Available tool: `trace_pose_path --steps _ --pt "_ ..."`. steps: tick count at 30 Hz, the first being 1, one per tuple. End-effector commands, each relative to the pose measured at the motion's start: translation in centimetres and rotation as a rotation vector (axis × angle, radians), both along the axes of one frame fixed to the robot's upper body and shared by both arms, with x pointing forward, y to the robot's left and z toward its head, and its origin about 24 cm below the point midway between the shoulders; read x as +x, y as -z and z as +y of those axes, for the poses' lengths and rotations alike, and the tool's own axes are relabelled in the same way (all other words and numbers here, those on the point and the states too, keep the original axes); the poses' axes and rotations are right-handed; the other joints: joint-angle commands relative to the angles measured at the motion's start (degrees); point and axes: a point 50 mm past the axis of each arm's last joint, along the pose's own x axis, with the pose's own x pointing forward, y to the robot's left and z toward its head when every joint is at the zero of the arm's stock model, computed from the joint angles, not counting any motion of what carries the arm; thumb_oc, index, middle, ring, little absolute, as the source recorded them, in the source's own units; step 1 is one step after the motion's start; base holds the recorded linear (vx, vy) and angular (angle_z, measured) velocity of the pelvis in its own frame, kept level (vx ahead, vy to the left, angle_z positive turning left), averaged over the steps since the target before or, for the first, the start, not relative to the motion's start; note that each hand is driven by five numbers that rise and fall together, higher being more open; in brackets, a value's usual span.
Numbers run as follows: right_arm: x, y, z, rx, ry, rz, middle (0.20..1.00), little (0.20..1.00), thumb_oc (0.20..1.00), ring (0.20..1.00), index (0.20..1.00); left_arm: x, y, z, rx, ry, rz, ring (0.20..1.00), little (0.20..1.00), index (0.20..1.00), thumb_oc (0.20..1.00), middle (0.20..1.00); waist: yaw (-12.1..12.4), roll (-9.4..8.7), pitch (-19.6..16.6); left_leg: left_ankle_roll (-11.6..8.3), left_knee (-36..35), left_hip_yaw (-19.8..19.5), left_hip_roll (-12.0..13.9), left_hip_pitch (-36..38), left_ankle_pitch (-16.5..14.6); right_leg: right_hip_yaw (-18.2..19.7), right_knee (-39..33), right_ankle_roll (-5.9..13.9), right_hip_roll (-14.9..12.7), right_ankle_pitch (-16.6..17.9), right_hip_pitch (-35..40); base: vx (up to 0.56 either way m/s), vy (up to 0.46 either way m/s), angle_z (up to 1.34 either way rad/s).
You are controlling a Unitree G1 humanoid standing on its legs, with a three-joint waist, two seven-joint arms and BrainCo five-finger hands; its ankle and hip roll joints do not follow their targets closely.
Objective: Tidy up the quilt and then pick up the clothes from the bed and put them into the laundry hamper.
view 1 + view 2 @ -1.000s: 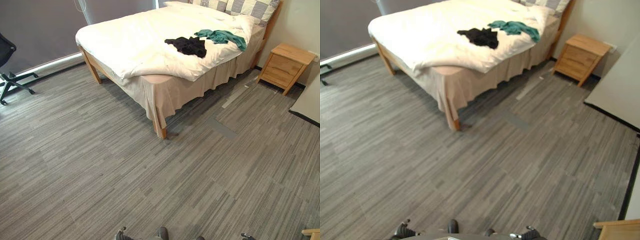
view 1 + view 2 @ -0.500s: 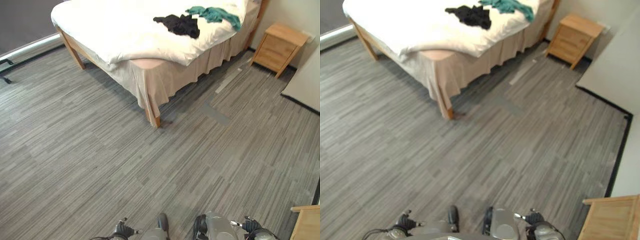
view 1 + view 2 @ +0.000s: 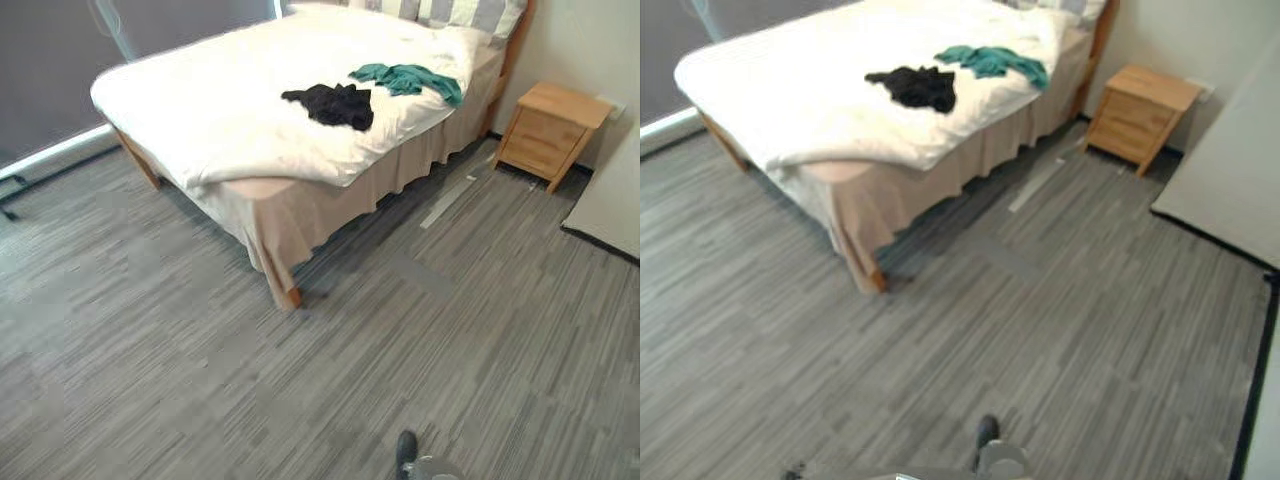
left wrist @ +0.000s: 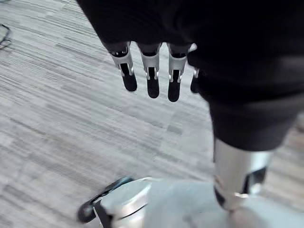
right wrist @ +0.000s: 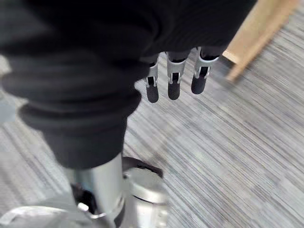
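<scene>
Bed [image 3: 300, 205]: white quilt [image 3: 230, 110] spread across, near corner falling short of the mattress. Black garment [image 3: 330, 103] mid-quilt; green garment [image 3: 405, 78] just beyond it, stretched toward the nightstand [image 3: 548, 132] side. Open grey floor [image 3: 200, 380] lies before the bed. View has lifted since half a second ago; clothes unmoved. Left hand [image 4: 149, 71] and right hand [image 5: 173, 78]: fingers straight, empty, above floor.

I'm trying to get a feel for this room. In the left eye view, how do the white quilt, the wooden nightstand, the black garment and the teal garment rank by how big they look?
1. White quilt, by far the largest.
2. Wooden nightstand.
3. Black garment and teal garment: too alike to rank, and the teal one lies farther from the camera.
</scene>
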Motion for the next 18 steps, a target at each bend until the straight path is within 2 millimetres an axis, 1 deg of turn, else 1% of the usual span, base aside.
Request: trace_pose_path --steps 1,2,3,4,5,6,7,8,9,10,11,12,13,14,15,16,17,18 --pt "3.9 -0.9 -0.9 -0.049 -0.071 -0.09 1.0 1.0 1.0 1.0 1.0 4.6 -0.9 -0.7 -0.011 0.046 -0.123 1.0 1.0 1.0 1.0 1.0 2.0 -1.96 5.1 2.13 -3.2 8.2 -3.6 3.8 -4.2 -0.8 -3.5 6.61 -1.6 -6.0 4.2 0.34 -0.066 -0.54" --pt "3.9 -0.9 -0.9 -0.049 -0.071 -0.09 1.0 1.0 1.0 1.0 1.0 4.6 -0.9 -0.7 -0.011 0.046 -0.123 1.0 1.0 1.0 1.0 1.0 2.0 -1.96 5.1 2.14 -3.2 8.2 -3.6 3.8 -4.2 -0.8 -3.5 6.61 -1.6 -6.0 4.2 0.55 0.059 -0.74" --pt "5.3 -1.1 -0.7 -0.054 -0.104 -0.129 1.0 1.0 1.0 1.0 1.0 5.1 -1.0 -1.2 -0.029 0.018 -0.156 1.0 1.0 1.0 1.0 1.0 5.3 -1.97 4.1 2.22 -17.8 13.5 -5.0 -2.4 -5.4 0.2 -4.3 7.41 -0.8 -8.8 8.4 0.55 0.06 -0.5" --pt "5.3 -1.1 -0.7 -0.054 -0.104 -0.129 1.0 1.0 1.0 1.0 1.0 5.1 -1.0 -1.2 -0.029 0.018 -0.156 1.0 1.0 1.0 1.0 1.0 5.4 -2.07 4.2 2.25 -18.0 13.7 -5.1 -2.1 -5.3 0.3 -4.3 7.45 -0.9 -8.8 8.5 0.91 0.183 -0.29" --pt "5.8 -1.2 -0.4 -0.052 -0.109 -0.154 1.0 1.0 1.0 1.0 1.0 4.9 -0.9 -1.3 -0.032 0.012 -0.153 1.0 1.0 1.0 1.0 1.0 6.2 -1.87 3.0 3.03 -32.9 17.3 -6.7 -2.7 -4.3 0.5 -4.3 8.08 0.2 -10.8 10.2 0.57 0.169 0.09" --pt "6.1 -1.2 -0.2 -0.047 -0.104 -0.172 1.0 1.0 1.0 1.0 1.0 4.7 -0.8 -1.3 -0.03 0.006 -0.143 1.0 1.0 1.0 1.0 1.0 6.5 -1.56 2.6 2.03 -40.0 20.7 -6.5 -2.8 -1.1 0.1 -4.3 8.21 1.7 -12.4 11.8 0.76 0.212 0.16" --pt "6.3 -1.3 0.0 -0.044 -0.103 -0.181 1.0 1.0 1.0 1.0 1.0 4.5 -0.7 -1.4 -0.031 0.001 -0.136 1.0 1.0 1.0 1.0 1.0 6.3 -1.66 2.3 1.43 -44.1 23.9 -5.9 -3.2 -1.4 -0.4 -4.3 8.3 2.7 -13.8 13.3 0.43 0.099 0.14" --pt "6.3 -1.2 0.0 -0.044 -0.103 -0.18 1.0 1.0 1.0 1.0 1.0 4.4 -0.7 -1.3 -0.03 0.0 -0.134 1.0 1.0 1.0 1.0 1.0 6.2 -2.06 2.5 1.49 -45.1 24.1 -6.7 -2.3 -1.4 -0.5 -4.3 8.56 2.2 -14.2 13.8 0.61 0.125 0.23" --pt "6.7 -1.1 0.9 -0.034 -0.124 -0.183 1.0 1.0 1.0 1.0 1.0 3.6 -0.5 -1.1 -0.03 -0.031 -0.106 1.0 1.0 1.0 1.0 1.0 6.8 -2.66 1.4 2.64 -50.4 27.8 -6.6 -0.7 -0.1 -1.6 -4.3 8.41 4.6 -14.8 16.0 0.41 0.081 0.25" --pt "6.7 -1.1 0.9 -0.033 -0.124 -0.183 1.0 1.0 1.0 1.0 1.0 3.6 -0.5 -1.1 -0.03 -0.031 -0.106 1.0 1.0 1.0 1.0 1.0 6.8 -2.67 1.4 2.64 -50.5 27.9 -6.6 -0.7 -0.1 -1.6 -4.3 8.42 4.6 -14.8 16.1 0.55 0.088 0.08" --pt "6.8 -1.0 1.6 -0.019 -0.152 -0.179 1.0 1.0 1.0 1.0 1.0 3.1 -0.4 -0.8 -0.026 -0.047 -0.092 1.0 1.0 1.0 1.0 1.0 7.6 -3.32 1.4 3.91 -49.9 27.5 -7.7 0.1 -0.3 -1.8 -2.1 8.45 5.2 -14.6 16.3 0.49 0.067 0.16" --pt "6.8 -0.7 2.8 0.011 -0.173 -0.178 1.0 1.0 1.0 1.0 1.0 2.0 -0.4 0.1 -0.01 -0.069 -0.054 1.0 1.0 1.0 1.0 1.0 9.0 -5.33 1.6 6.11 -49.4 27.5 -9.4 2.5 -2.3 -3.4 10.5 12.74 4.9 -11.6 13.6 0.63 0.105 0.32" --pt "6.7 -0.6 3.1 0.021 -0.18 -0.172 1.0 1.0 1.0 1.0 1.0 1.5 -0.4 0.6 0.004 -0.068 -0.031 1.0 1.0 1.0 1.0 1.0 8.8 -5.54 1.8 7.1 -49.3 27.5 -9.7 4.0 -3.5 -4.7 18.0 16.5 3.0 -8.8 10.8 0.47 0.096 0.54" --pt "6.7 -0.6 3.1 0.022 -0.18 -0.172 1.0 1.0 1.0 1.0 1.0 1.5 -0.4 0.7 0.005 -0.068 -0.031 1.0 1.0 1.0 1.0 1.0 8.8 -5.64 1.8 7.21 -49.3 27.5 -9.9 3.9 -3.6 -4.7 18.4 16.65 2.8 -9.0 10.6 0.24 0.031 0.83" --pt "7.0 -0.7 3.3 0.027 -0.189 -0.181 1.0 1.0 1.0 1.0 1.0 1.3 -0.5 1.2 0.023 -0.065 -0.018 1.0 1.0 1.0 1.0 1.0 8.3 -5.59 2.4 7.44 -49.1 27.0 -9.6 5.1 -4.0 -5.3 26.4 17.87 0.7 -4.7 6.4 0.33 0.061 1.01" --pt "8.7 -1.2 3.6 0.037 -0.203 -0.234 1.0 1.0 1.0 1.0 1.0 1.9 -0.8 1.8 0.043 -0.065 -0.032 1.0 1.0 1.0 1.0 1.0 6.7 -4.04 3.6 7.86 -50.6 25.0 -8.4 8.0 -4.3 -5.5 37.9 17.87 -2.9 -3.2 -1.5 0.46 0.065 1.01" --pt "9.1 -1.3 3.7 0.04 -0.208 -0.248 1.0 1.0 1.0 1.0 1.0 2.1 -0.9 1.9 0.045 -0.057 -0.037 1.0 1.0 1.0 1.0 1.0 6.4 -3.33 3.7 7.88 -51.3 24.0 -8.3 9.6 -4.5 -6.5 37.6 17.87 -4.6 -4.4 -2.9 0.5 0.065 0.91" --pt "9.3 -1.4 3.8 0.038 -0.218 -0.251 1.0 1.0 1.0 1.0 1.0 2.3 -1.0 2.1 0.048 -0.044 -0.043 1.0 1.0 1.0 1.0 1.0 6.3 -3.0 3.7 7.59 -52.1 22.8 -8.3 10.8 -5.0 -7.1 34.0 17.28 -6.8 -6.6 -3.3 0.23 -0.025 0.79"
